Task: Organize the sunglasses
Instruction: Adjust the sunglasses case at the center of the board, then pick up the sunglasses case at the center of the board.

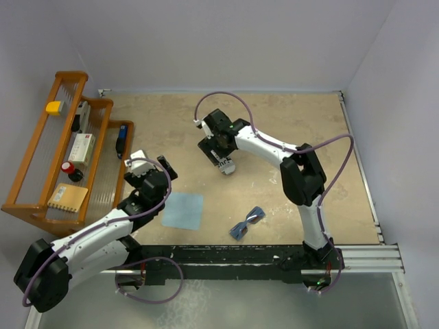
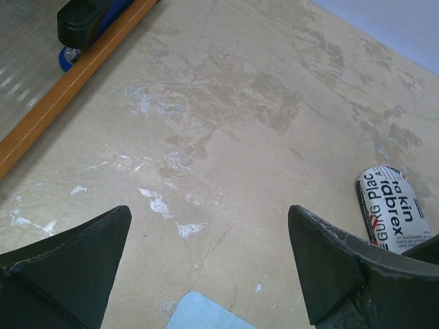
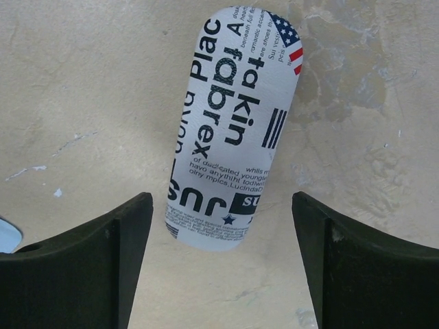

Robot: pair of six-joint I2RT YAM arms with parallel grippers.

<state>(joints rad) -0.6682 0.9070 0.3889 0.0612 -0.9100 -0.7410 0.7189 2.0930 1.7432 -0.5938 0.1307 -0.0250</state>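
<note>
The left arm (image 1: pixel 89 240) stretches forward from the near-left corner. The left end effector (image 1: pixel 147 164) has its 2 fingers spread wide. The right arm (image 1: pixel 264 144) folds at the elbow toward centre. The right end effector (image 3: pixel 223 205) points down with its jaws standing apart.

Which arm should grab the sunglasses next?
Right. The right end effector, open over the case, is nearer the sunglasses, which lie on its side of the cloth; the left end effector sits beyond the cloth.

Printed case (image 2: pixel 391 205) partly behind right pincer
</note>
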